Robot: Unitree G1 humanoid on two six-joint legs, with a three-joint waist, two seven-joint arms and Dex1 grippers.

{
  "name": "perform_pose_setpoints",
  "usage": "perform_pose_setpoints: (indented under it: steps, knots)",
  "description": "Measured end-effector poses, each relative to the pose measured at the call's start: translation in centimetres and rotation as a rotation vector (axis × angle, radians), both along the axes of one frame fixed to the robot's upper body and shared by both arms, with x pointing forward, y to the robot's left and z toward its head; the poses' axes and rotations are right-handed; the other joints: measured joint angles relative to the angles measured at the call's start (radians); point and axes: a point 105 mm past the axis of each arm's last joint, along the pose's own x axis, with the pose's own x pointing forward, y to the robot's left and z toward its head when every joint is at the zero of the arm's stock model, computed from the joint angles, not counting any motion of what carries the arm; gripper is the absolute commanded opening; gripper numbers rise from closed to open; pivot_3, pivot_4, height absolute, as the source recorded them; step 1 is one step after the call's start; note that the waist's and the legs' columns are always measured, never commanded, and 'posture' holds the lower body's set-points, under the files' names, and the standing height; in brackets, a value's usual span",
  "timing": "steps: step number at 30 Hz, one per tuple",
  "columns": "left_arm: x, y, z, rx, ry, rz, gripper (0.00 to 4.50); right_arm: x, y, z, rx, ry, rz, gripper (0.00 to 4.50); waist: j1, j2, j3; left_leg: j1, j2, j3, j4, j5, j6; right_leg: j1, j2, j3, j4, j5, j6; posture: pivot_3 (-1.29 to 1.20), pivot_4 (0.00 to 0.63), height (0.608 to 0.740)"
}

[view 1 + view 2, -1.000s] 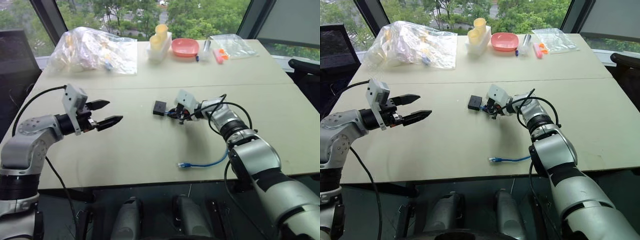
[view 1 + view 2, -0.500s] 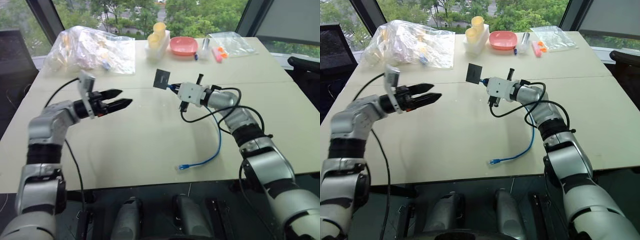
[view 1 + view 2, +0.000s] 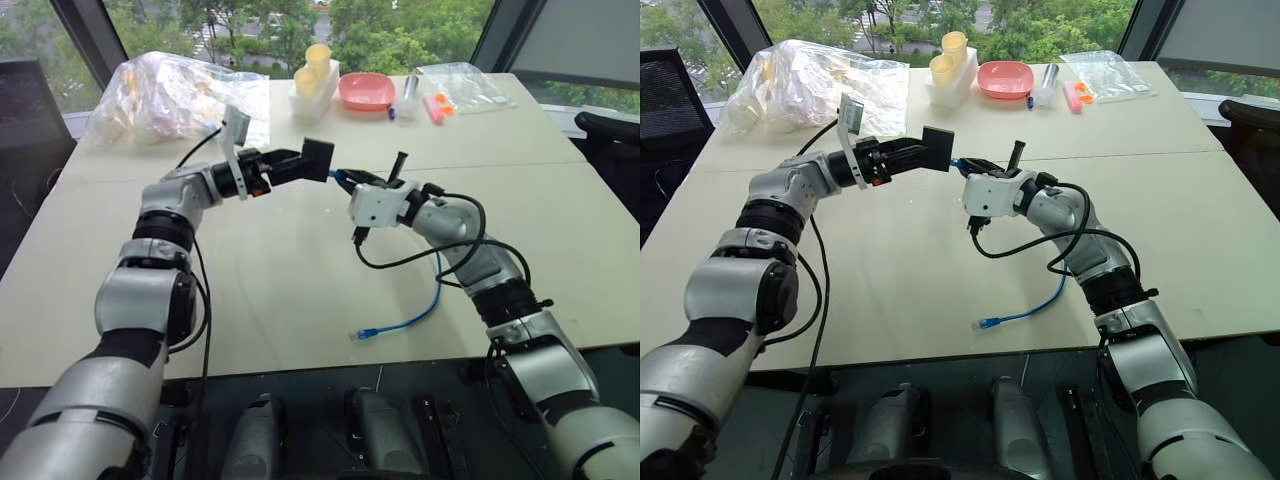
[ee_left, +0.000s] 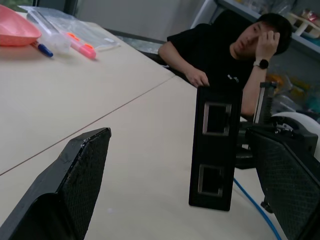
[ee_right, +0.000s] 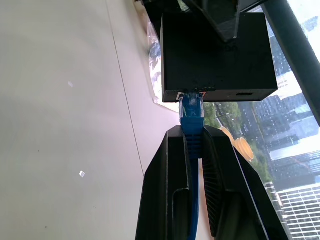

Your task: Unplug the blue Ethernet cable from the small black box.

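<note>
Above the table [image 3: 300, 290], the right gripper [image 5: 192, 137] pinches the blue Ethernet cable [image 5: 191, 112] just behind its plug, seated in the small black box [image 3: 318, 159], which sits between the left gripper's [image 3: 300, 163] spread fingers.

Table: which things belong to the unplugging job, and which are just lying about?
Job: blue cable, black box, left gripper, right gripper.
Lying about: plastic bags, pink bowl, yellow cups, markers.
</note>
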Motion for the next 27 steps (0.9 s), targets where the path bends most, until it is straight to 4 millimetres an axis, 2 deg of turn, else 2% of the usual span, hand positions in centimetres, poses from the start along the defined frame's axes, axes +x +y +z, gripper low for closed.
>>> perform_pose_setpoints:
  steps: [3,11,14,18,20,21,22,24,27]
  knots:
    - [-0.2,-0.6,-0.7,0.008,0.015,-0.026,3.66,-0.2,0.3,-0.4,0.005,0.016,-0.001,0.0,0.0,0.0,0.0,0.0,0.0,0.0,0.0,0.0,0.0,0.0,0.0,0.0,0.0,0.0,0.0,0.0,0.15,0.74]
    - [-0.9,-1.0,-0.6,-0.015,0.012,-0.098,0.62,-0.4,0.3,-0.7,0.006,0.033,-0.018,0.0,0.0,0.0,0.0,0.0,0.0,0.0,0.0,0.0,0.0,0.0,0.0,0.0,0.0,0.0,0.0,0.0,0.15,0.74]
    - [-0.9,-1.0,-0.7,-0.013,0.013,-0.097,0.53,-0.4,0.3,-0.8,0.004,0.035,-0.02,0.0,0.0,0.0,0.0,0.0,0.0,0.0,0.0,0.0,0.0,0.0,0.0,0.0,0.0,0.0,0.0,0.0,0.15,0.74]
    - [-0.5,-0.8,-0.9,0.013,0.017,-0.064,0.53,-0.8,0.4,-1.0,0.01,0.053,-0.004,1.74,0.0,0.0,0.0,0.0,0.0,0.0,0.0,0.0,0.0,0.0,0.0,0.0,0.0,0.0,0.001,0.0,0.15,0.74]
    - [-0.3,-0.5,-0.8,-0.002,0.019,-0.039,0.53,-1.1,-0.1,-1.4,0.052,0.095,-0.028,2.92,0.0,0.0,0.0,0.0,0.0,0.0,0.0,0.0,0.0,0.0,0.0,0.0,0.0,0.001,0.001,0.0,0.15,0.74]
    - [-0.3,-0.4,-0.7,-0.013,0.023,-0.033,0.53,-1.1,-0.7,-1.6,0.105,0.14,-0.057,3.26,0.001,0.0,0.0,0.0,0.0,0.0,0.0,0.0,0.0,0.0,0.0,0.0,0.0,0.001,0.001,0.0,0.15,0.74]
    - [-0.2,-0.1,-0.7,-0.027,0.031,-0.024,0.53,-1.1,-1.1,-1.9,0.189,0.199,-0.082,3.69,0.001,-0.001,0.0,0.0,0.0,-0.001,0.0,0.0,0.0,0.0,0.0,0.0,0.0,0.001,0.001,0.0,0.15,0.74]
    - [-0.1,0.6,-0.6,-0.09,0.063,-0.004,0.53,-1.5,-2.1,-2.5,0.505,0.405,-0.126,3.69,0.003,-0.001,0.0,0.0,0.001,-0.002,0.0,0.0,0.0,0.0,0.0,-0.001,0.001,0.001,0.001,0.0,0.15,0.74]
    - [-0.4,1.2,-1.2,-0.183,0.134,-0.002,0.53,-3.1,-1.3,-3.1,1.014,0.775,-0.049,3.69,-0.001,-0.001,0.0,0.0,0.002,-0.003,0.0,0.0,0.0,0.0,0.0,-0.001,0.002,0.001,0.001,0.0,0.15,0.74]
